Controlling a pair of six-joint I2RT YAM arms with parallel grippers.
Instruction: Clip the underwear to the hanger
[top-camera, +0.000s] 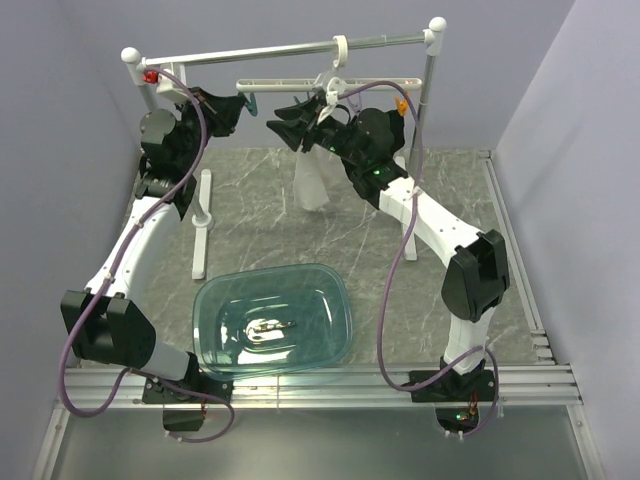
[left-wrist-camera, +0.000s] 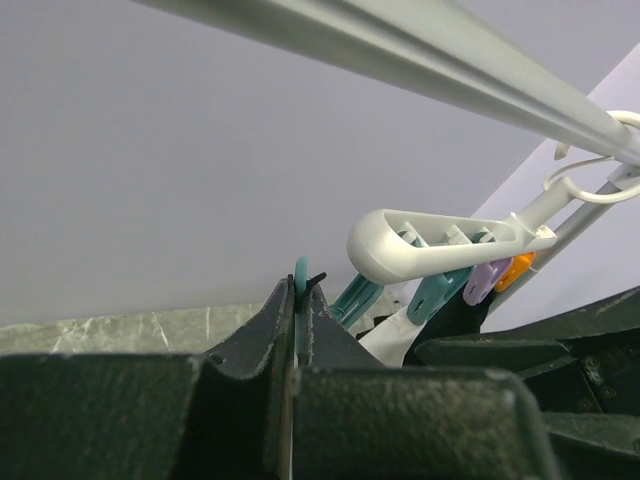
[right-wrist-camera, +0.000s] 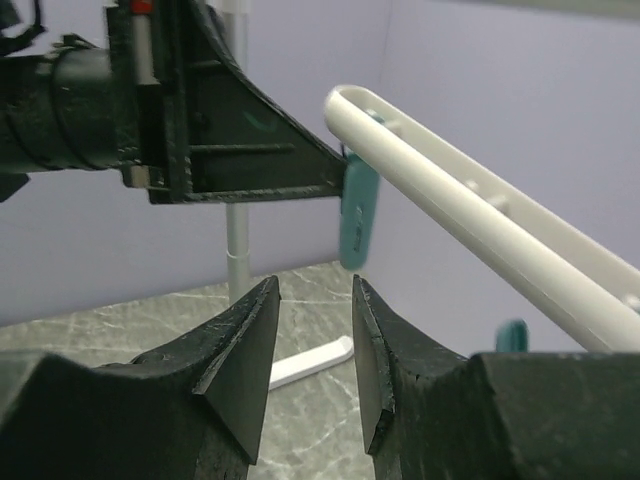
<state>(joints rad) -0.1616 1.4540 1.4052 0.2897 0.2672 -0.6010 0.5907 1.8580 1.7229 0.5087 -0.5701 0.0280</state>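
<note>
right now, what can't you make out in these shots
- underwear top edge: top view, hidden behind right gripper; clipped or not, unclear
- most of teal peg: left wrist, buried in left gripper
- hanger far end: right wrist, cut by frame edge
- tub contents: top view, too small

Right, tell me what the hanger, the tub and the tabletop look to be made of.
Hanger: white moulded plastic, smooth with a slight sheen and cut-out slots.
Tub: teal-tinted plastic, glossy, with see-through walls and bright glints.
Tabletop: grey veined marble look, matte; whether it is stone or a printed sheet cannot be told.
</note>
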